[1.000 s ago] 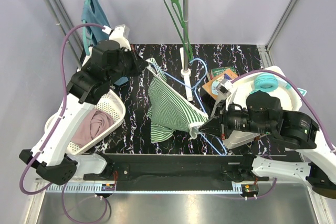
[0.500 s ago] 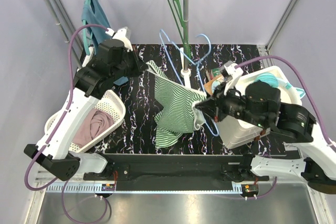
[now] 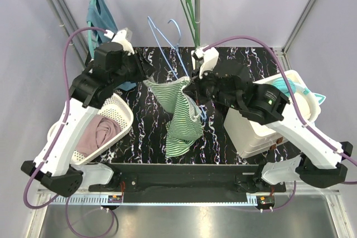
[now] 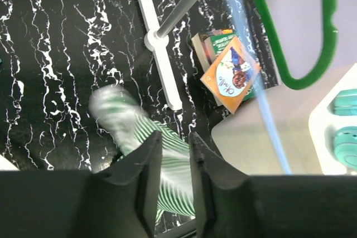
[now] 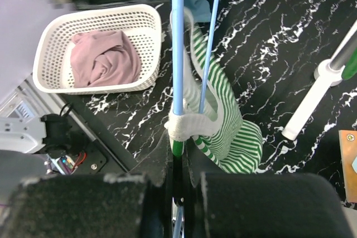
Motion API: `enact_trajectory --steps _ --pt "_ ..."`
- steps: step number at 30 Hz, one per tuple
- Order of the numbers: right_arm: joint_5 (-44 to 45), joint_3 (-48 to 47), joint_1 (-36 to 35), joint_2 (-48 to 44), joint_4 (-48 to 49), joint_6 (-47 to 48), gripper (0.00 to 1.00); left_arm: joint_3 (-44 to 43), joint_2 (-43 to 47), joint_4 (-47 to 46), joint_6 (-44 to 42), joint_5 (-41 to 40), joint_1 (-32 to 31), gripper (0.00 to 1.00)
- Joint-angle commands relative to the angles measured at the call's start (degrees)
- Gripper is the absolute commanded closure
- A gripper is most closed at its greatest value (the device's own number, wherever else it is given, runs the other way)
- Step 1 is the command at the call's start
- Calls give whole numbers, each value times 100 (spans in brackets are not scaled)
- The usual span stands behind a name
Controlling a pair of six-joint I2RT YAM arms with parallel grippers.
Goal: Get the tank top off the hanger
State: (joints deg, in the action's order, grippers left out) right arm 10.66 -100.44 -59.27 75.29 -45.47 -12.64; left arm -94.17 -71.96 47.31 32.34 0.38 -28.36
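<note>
"Well, where is the tank top?"

"Hanging above the desk, spread between my two claws. My left claw is opening at its upper hem. My right claw pinches the blue hanger, a strap bunched round that bar just above my grip."

"Off the hanger?"

"Not yet."

In the left wrist view the tank top blurs at its upper end and disappears behind the fingers of the left gripper, and the blue hanger is only a pale streak. From the right wrist its wires run off the top edge and vanish below between the fingers of the right gripper.
</note>
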Motion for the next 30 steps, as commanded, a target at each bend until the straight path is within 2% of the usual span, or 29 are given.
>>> enact_trajectory --steps 1,4,5,6,7,8,11,15,22,25,27,29,30 --pt "-598 -239 397 99 355 17 100 -111 594 -221 62 540 50 66" --pt "-906 -309 679 293 346 -124 100 354 1094 -1054 211 1182 50 56" --pt "-986 -379 740 355 346 -168 100 530 1201 -1710 299 1366 50 51" --pt "-1047 -414 767 477 355 -159 100 818 1289 -2029 543 1681 41 44" --pt "-1205 -458 785 530 355 -159 100 943 1377 -2320 720 1771 50 41" --pt "-1267 -546 794 601 355 -125 100 1110 1378 -2836 1069 1859 41 40" --pt "-1426 -678 794 785 346 -54 100 1077 1107 -3376 1485 2019 -3 37" --pt "-1487 -784 802 952 355 -1 100 708 667 -3465 1556 1870 -29 35" --pt "-1566 -951 829 1076 355 -45 100 443 139 -3298 1591 1860 -56 43" --pt "-1558 -960 838 1085 364 -19 100 426 16 -3281 1592 1816 -47 55" --pt "-1549 -951 864 1111 364 -10 100 295 -45 -3281 1478 1790 -56 67" --pt "-1540 -916 899 1129 355 -1 88 67 -186 -3220 1276 1738 -56 77" --pt "-1531 -907 934 1146 364 -1 85 -21 -247 -3176 1188 1720 -56 90"
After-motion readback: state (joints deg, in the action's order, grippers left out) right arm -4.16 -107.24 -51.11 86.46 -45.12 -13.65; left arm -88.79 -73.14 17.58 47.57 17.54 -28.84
